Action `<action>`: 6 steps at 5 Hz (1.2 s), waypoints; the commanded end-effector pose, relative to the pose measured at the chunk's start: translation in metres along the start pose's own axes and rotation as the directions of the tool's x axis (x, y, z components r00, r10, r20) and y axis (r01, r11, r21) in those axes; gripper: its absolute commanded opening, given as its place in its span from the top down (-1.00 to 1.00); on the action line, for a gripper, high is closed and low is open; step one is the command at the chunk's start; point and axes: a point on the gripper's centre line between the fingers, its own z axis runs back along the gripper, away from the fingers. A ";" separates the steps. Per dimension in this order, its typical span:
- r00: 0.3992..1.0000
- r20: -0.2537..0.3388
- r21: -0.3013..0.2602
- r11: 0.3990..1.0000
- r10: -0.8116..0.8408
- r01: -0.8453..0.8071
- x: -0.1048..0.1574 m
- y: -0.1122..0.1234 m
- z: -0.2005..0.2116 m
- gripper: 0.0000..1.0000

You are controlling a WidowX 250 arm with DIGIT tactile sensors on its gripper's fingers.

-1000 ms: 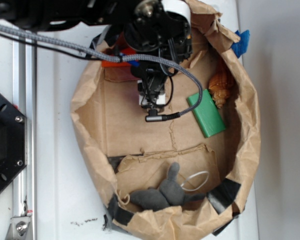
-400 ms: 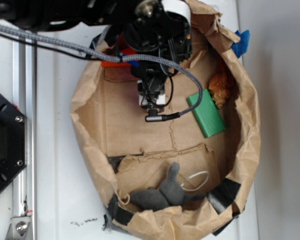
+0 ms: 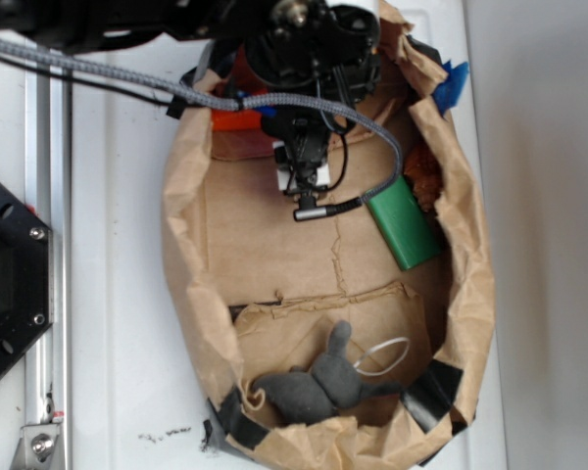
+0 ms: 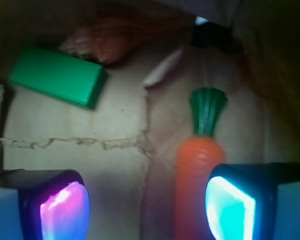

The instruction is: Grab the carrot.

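Carrot (image 4: pixel 196 175) lies on the brown paper floor of the bag (image 3: pixel 191 284), green top pointing away from the wrist camera, orange body running down between the fingers but hard against the right, cyan-lit pad (image 4: pixel 229 207); contact can't be confirmed. Gripper (image 4: pixel 147 207) is spread wide, nothing pinched. Green block (image 4: pixel 57 76) sits far left in wrist view, seashell (image 4: pixel 110 37) just beyond it. Exterior view: carrot shows as orange (image 3: pixel 237 119) under the arm; grey plush mouse (image 3: pixel 318 382) at the bag's near end.
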 end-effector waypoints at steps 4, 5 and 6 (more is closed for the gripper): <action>0.999 0.048 0.145 0.989 -0.021 0.013 0.026 0.012 -0.008 -1.00; 0.999 0.043 0.055 0.998 -0.023 0.020 0.024 0.009 -0.027 -1.00; 0.999 0.015 0.003 0.999 -0.040 0.040 0.020 0.000 -0.048 -1.00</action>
